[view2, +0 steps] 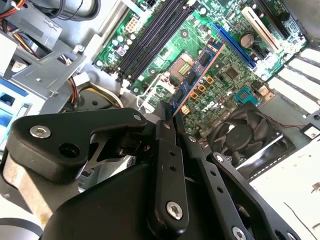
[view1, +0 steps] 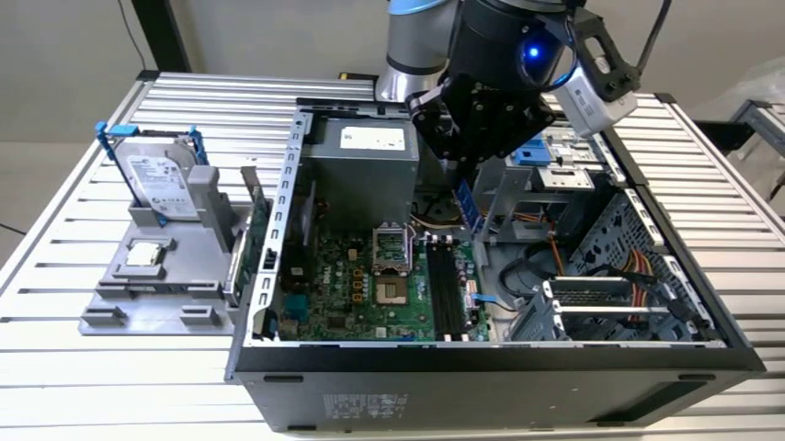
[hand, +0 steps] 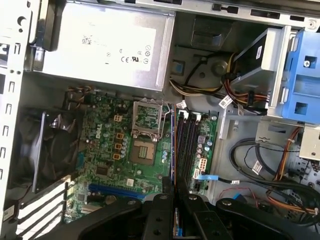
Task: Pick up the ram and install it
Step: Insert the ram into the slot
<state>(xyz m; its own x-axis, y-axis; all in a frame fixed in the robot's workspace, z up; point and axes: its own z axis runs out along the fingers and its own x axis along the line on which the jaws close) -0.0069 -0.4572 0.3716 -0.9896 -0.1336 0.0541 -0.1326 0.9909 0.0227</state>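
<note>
The ram (view2: 196, 75) was found gripped by one end in your pincer (view2: 170, 119). The black fingers (view2: 166, 150) were clenched on its edge, and the rest of the blue stick, with its row of dark chips, projected free beyond the fingertips.

In the exterior view the pincer (view1: 460, 170) stood above the open computer case (view1: 491, 363). The ram (view1: 466, 197) hung below it inside the case opening, raised off the board.

In the first wrist view the ram (hand: 173, 145) appeared edge-on as a thin line reaching out from the pincer (hand: 174, 182). It ran just beside the black memory slots (hand: 186, 145) and parallel to them, and was not seated in any slot. On its other side lay the square processor socket (hand: 145, 150) on the green motherboard (hand: 107, 160).

The grey power supply (view1: 362, 170) sat at the far end of the case, and a black fan (view2: 240, 135) stood at the case wall.

Outside the case, toward the exterior view's left, you had a grey holder (view1: 147, 294) on the slatted tabletop (view1: 73, 386). It carried a silver hard drive (view1: 160, 179) upright in a blue frame and a small square processor chip (view1: 145, 255) lying flat.
</note>
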